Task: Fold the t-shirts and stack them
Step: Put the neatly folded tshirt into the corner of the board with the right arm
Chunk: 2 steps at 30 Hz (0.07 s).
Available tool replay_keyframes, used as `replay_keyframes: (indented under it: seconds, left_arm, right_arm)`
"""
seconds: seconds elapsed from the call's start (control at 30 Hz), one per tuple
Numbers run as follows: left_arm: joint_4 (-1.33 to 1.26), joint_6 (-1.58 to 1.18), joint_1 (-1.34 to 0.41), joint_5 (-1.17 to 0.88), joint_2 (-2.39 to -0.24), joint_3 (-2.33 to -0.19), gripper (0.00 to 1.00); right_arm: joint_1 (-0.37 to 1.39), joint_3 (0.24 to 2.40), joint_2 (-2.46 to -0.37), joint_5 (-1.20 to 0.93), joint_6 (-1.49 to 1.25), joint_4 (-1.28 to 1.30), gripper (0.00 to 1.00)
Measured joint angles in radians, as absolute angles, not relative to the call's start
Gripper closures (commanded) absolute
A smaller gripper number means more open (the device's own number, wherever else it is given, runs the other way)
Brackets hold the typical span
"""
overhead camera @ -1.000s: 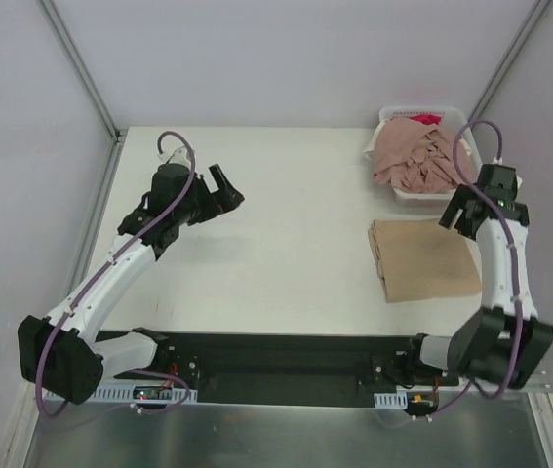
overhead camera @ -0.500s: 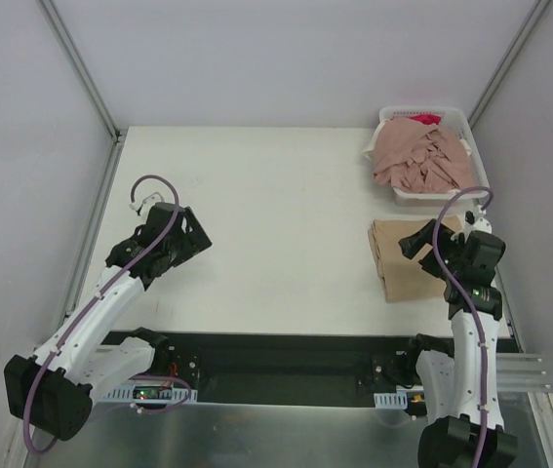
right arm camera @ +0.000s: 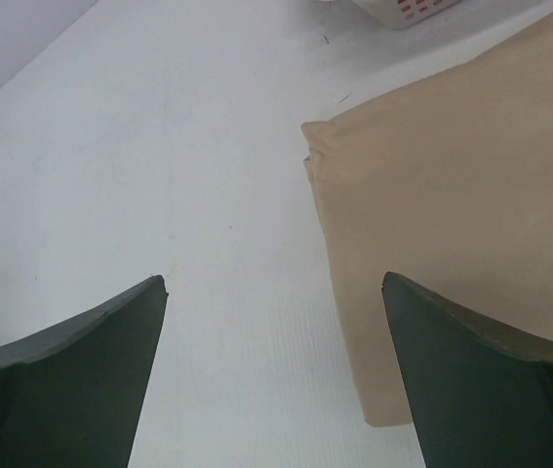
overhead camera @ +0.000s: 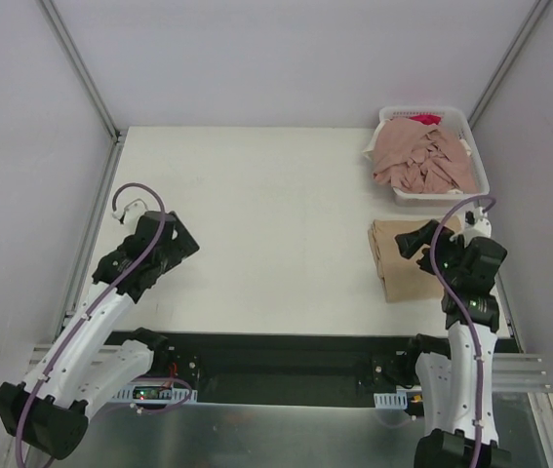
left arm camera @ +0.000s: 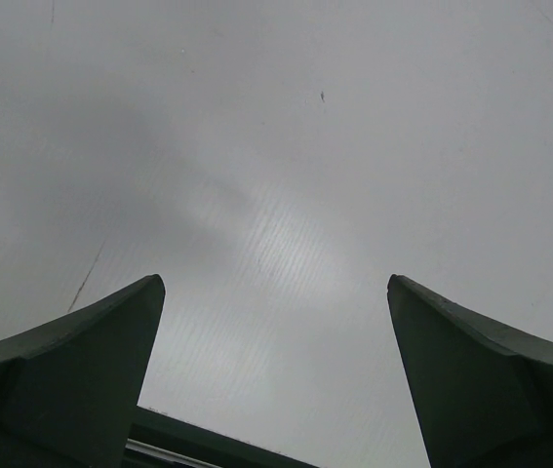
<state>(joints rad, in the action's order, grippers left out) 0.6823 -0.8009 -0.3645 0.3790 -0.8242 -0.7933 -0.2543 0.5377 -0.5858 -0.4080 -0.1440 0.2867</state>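
Fetching the next shirt from the heap is, as I judge it, the step in hand.

Worktop [overhead camera: 276, 214]: white and matte. I would spread the next garment on its middle, well apart from the finished fold.

Basket [overhead camera: 390, 115], at the far right corner: it holds a heap of dusty pink t-shirts [overhead camera: 420, 161], part of it draped over the left rim. To do this well I should pinch one layer at the top of the heap and lift until it hangs free of the lattice. I should then carry it leftward, not across the fold.

Tan t-shirt [overhead camera: 398, 275]: folded flat at the right edge, just nearer than the basket. My right gripper [overhead camera: 411, 241] hovers over its left part, jaws wide, nothing between them.

My left gripper [overhead camera: 180, 246], near the left edge, is likewise spread wide and carries nothing.

Hidden or unclear:
- I cannot tell how many shirts make up the heap.
- A brighter red patch [overhead camera: 424, 119] at the basket's far rim may be another garment.
- My right arm covers the fold's right margin.
- The left wrist view shows only plain grey surface and the worktop's edge.
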Motion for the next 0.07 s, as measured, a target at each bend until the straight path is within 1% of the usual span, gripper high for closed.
replay_keyframes:
  seconds: [0.07]
  left_arm:
    - [0.694,-0.801,-0.364,0.385,-0.816,-0.793,0.01]
  right_arm:
    - [-0.246,0.532,-0.578,-0.409,-0.142,0.282,0.03]
